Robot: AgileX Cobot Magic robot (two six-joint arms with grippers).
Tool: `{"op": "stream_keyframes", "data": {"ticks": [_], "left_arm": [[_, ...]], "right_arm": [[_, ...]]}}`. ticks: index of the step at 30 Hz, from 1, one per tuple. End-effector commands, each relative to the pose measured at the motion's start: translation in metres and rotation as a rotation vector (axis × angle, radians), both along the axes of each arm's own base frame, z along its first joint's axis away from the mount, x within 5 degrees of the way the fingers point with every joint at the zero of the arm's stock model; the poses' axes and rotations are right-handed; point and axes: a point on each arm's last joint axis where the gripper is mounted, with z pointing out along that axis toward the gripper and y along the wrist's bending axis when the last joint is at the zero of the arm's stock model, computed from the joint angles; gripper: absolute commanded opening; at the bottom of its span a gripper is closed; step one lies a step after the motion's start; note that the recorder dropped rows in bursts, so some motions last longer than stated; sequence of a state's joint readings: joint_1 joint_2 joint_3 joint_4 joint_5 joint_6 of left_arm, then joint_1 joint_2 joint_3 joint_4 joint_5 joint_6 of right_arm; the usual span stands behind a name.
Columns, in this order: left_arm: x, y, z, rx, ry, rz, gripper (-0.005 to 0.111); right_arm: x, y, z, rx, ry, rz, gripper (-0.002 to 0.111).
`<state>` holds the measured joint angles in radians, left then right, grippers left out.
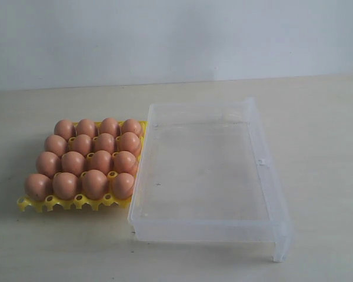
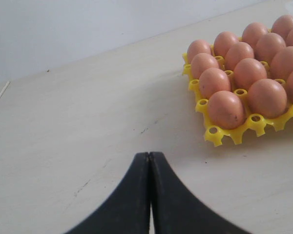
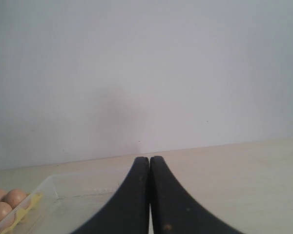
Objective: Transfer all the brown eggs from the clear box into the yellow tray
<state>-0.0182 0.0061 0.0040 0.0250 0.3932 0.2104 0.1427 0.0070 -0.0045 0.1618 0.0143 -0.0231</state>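
Several brown eggs fill every cup of the yellow tray, left of centre in the exterior view. The clear box lies against the tray's right side and holds no eggs. Neither arm shows in the exterior view. In the left wrist view my left gripper is shut and holds nothing, over bare table, apart from the brown eggs and yellow tray. My right gripper is shut with nothing in it; the clear box and a few brown eggs show low at one side.
The pale tabletop spreads around tray and box, and a plain white wall rises behind it. No other objects stand on the table in any view.
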Motion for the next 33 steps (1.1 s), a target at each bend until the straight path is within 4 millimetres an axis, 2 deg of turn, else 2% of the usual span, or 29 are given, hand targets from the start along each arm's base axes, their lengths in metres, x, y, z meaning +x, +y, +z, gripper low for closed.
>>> {"op": "stream_keyframes", "data": {"ticks": [1, 33], "left_arm": [[-0.0003, -0.0001, 0.0021, -0.005, -0.015, 0.0, 0.0], [-0.0003, -0.0001, 0.0021, -0.005, -0.015, 0.0, 0.0]], "right_arm": [[-0.0002, -0.0016, -0.0009, -0.001, -0.005, -0.027, 0.0], [0.0, -0.004, -0.0009, -0.001, -0.005, -0.07, 0.0]]}}
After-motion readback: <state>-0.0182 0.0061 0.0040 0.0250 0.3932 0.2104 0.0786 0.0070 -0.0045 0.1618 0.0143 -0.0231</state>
